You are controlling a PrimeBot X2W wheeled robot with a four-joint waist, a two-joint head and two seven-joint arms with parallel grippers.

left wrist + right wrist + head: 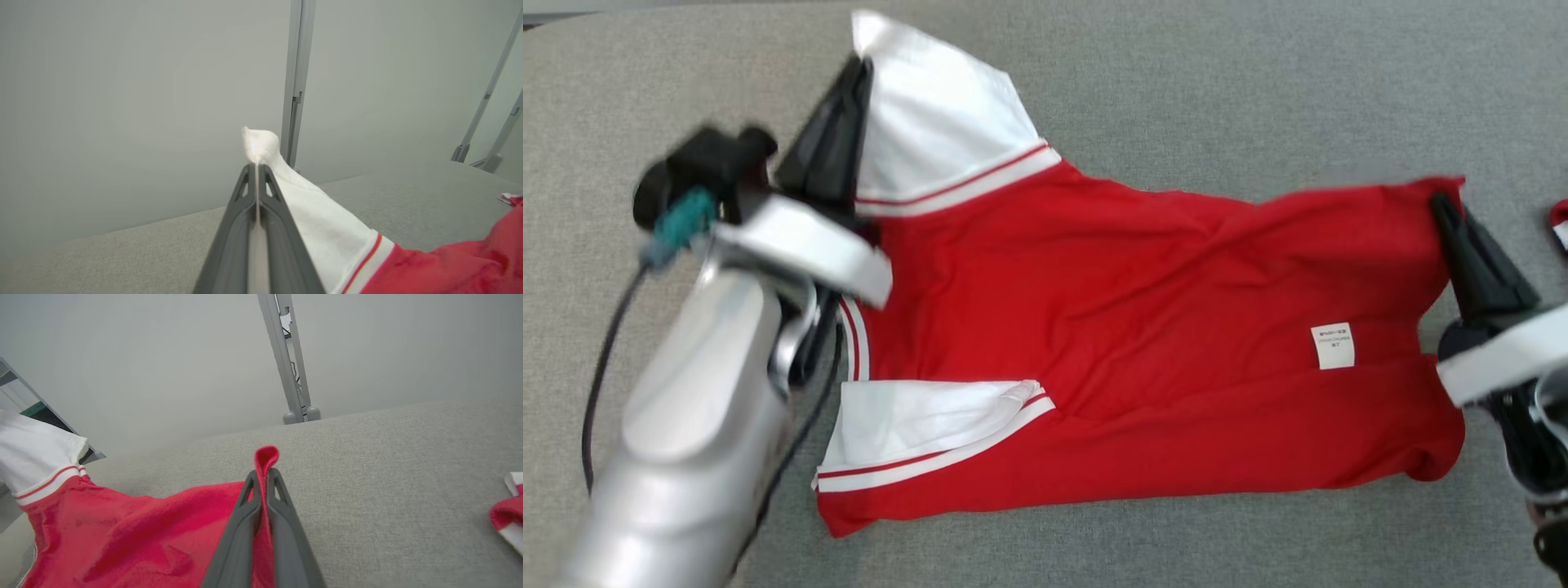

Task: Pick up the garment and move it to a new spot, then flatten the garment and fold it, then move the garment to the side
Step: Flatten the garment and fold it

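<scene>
The garment [1143,327] is a red shirt with white sleeves, spread sideways on the grey table [1258,90], a small white label on its back. My left gripper [858,69] is shut on the far white sleeve; in the left wrist view the white cloth [261,147] pokes out past the closed fingertips of that gripper [257,165]. My right gripper [1441,204] is shut on the red hem corner at the far right; the right wrist view has red fabric [266,455] pinched between the tips of that gripper [263,471]. The near sleeve [915,425] lies folded over the body.
Another red and white cloth piece [1560,222] lies at the table's right edge, also in the right wrist view [508,510]. Grey frame posts [296,81] stand beyond the table's far edge. A pale wall is behind them.
</scene>
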